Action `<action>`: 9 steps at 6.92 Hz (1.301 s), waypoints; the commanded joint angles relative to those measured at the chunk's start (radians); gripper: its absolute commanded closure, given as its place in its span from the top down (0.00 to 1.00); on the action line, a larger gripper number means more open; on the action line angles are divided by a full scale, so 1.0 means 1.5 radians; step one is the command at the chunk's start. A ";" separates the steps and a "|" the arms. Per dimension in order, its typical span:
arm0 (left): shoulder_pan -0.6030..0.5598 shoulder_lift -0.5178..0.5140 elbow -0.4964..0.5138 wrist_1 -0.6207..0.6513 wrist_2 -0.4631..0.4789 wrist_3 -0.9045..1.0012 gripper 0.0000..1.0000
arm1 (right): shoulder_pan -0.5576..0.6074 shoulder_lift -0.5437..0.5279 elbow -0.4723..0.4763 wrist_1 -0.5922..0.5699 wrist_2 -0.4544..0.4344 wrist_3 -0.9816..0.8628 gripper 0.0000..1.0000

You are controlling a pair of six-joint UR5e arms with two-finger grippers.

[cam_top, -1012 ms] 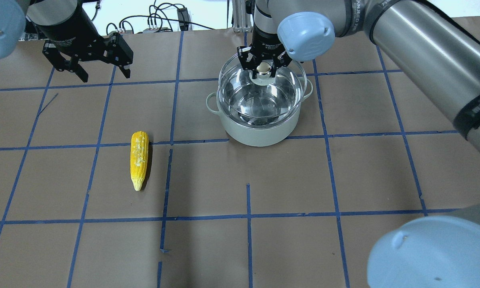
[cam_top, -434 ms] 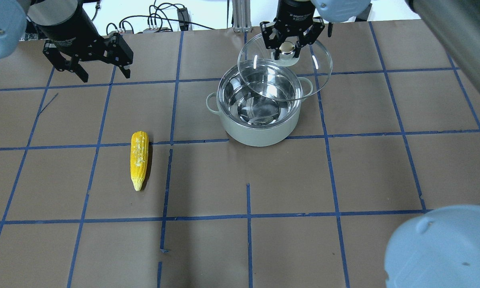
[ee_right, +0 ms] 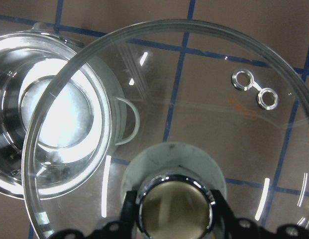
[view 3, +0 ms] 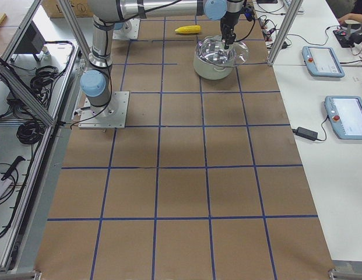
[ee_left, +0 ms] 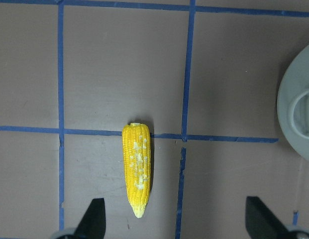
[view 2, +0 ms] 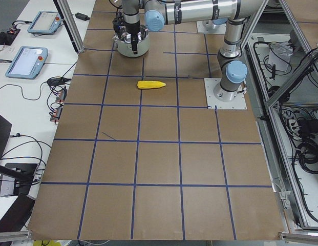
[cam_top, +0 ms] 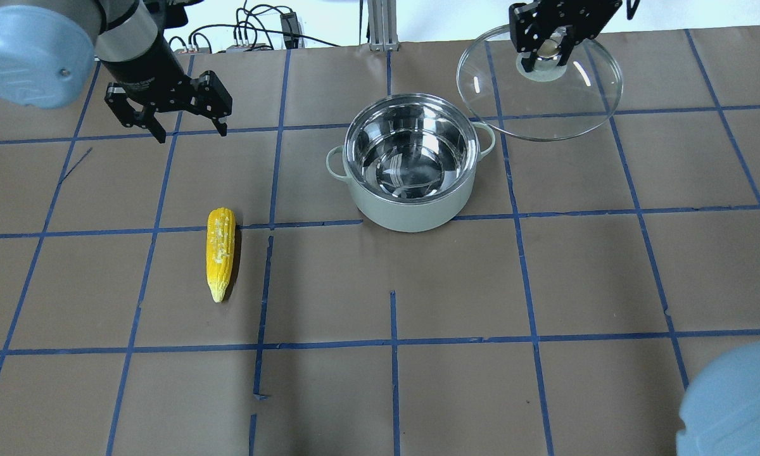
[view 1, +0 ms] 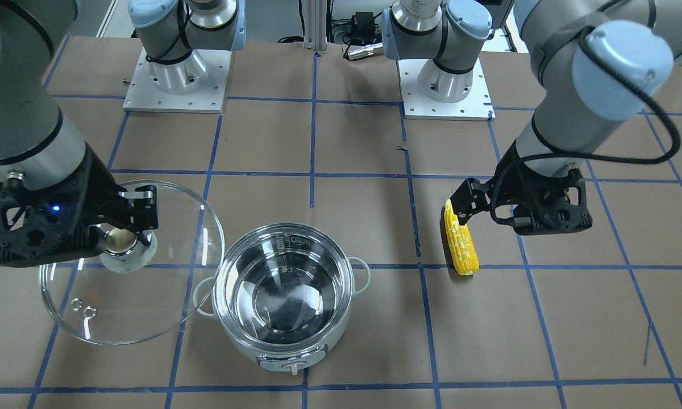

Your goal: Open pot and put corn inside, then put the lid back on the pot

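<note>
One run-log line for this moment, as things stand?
stage: lid off | right gripper: shut on lid, held beside pot | pot: open, empty | corn: on table | left gripper: open above corn

in the overhead view the pot (cam_top: 408,164) stands on the table (cam_top: 456,285) at upper centre. the corn (cam_top: 220,253) lies on the table to the lower left of the pot, well apart from it, lengthwise up and down the frame, tip toward the bottom. the lid (cam_top: 544,107) is at the upper right, beside the pot and off it, gripped at its middle by the right gripper (cam_top: 549,54). the left gripper (cam_top: 190,130) hangs at the upper left, above the corn in the frame, fingers spread, touching nothing.
</note>
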 commanded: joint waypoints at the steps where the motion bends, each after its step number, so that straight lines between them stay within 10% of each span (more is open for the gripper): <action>1: 0.002 -0.049 -0.069 0.120 0.004 -0.009 1.00 | -0.018 -0.027 0.000 0.040 0.004 -0.013 0.39; 9: 0.030 -0.074 -0.252 0.344 0.007 0.047 1.00 | -0.017 -0.225 0.233 0.040 0.037 0.001 0.38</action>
